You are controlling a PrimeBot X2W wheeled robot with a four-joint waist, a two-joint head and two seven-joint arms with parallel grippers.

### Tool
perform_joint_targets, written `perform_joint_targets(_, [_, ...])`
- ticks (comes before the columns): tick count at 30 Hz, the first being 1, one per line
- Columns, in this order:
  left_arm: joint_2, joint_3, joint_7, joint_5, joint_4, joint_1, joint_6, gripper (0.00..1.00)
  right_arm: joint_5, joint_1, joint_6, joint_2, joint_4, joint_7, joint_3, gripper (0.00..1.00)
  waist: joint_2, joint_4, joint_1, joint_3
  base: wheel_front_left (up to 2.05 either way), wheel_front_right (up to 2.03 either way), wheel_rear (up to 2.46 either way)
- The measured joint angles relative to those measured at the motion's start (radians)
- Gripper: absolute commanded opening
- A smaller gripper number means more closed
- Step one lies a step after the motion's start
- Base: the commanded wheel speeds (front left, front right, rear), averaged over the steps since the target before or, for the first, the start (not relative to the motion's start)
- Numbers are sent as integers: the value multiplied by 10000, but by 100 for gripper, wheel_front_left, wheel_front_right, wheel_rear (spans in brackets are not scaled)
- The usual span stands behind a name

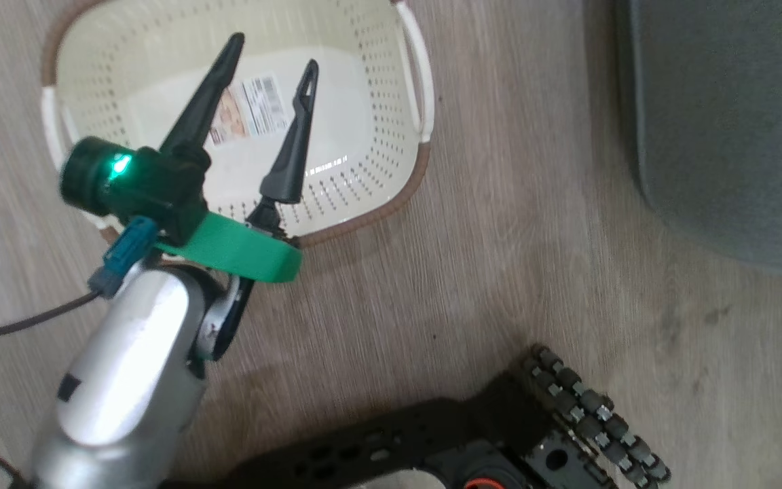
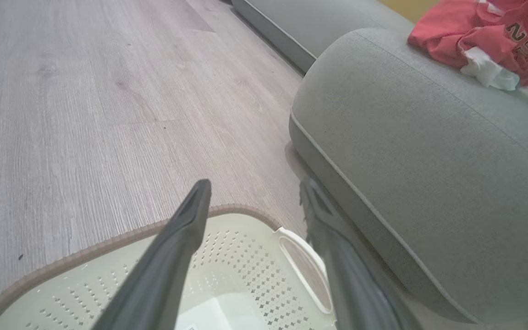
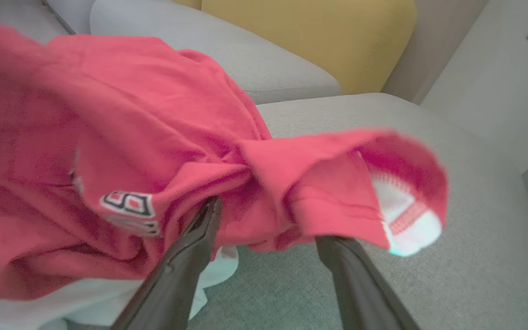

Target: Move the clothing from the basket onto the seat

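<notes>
The cream basket [image 1: 401, 178] stands on the floor, holding nothing but the paper label [image 1: 255, 109] on its bottom. My left gripper [image 1: 273, 53] hovers open over it, with nothing between its fingers. In the left wrist view the left gripper [image 2: 255, 185] points past the basket [image 2: 245, 266] toward the grey seat [image 2: 429, 160]. The red clothing [image 2: 456, 32] and a small white piece [image 2: 488, 71] lie on that seat. My right gripper [image 3: 266, 224] is open over the seat [image 3: 452, 275]. Blurred red clothing [image 3: 131, 114] drapes across its tips, with white cloth [image 3: 85, 298] underneath.
The seat's corner [image 1: 737, 136] lies to the right of the basket across a strip of wood floor [image 1: 499, 272]. My dark base and roller wheel [image 1: 594, 414] sit at the bottom. A yellow back cushion [image 3: 314, 36] and a second grey cushion [image 3: 222, 55] lie behind the seat.
</notes>
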Motion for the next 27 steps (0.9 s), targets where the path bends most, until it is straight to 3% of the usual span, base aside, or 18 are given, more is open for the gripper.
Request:
perform_joint_targets(5, [-485,-157,-307,-270,727,15,-203,100,658,1141,0,-15,-366,0,1273,100,0,43,0,-923,0,0,0])
perform_joint_targets(13, [-959,265,-493,-617,2128,511,-424,100,2207,4231,0,148,-3287,12,3618,100,1,439,-1,-2901,0,0,0])
perform_joint_targets(17, [-1126,888,-512,-617,2474,957,-512,100,2543,5976,-2,713,-4938,12,4309,100,1,777,-1,-3790,0,0,0])
perform_joint_targets(27, [-1271,2420,-518,-424,3279,2170,-761,100,2767,9055,0,2136,-7101,13,5753,100,1,1904,-2,-5644,0,0,0])
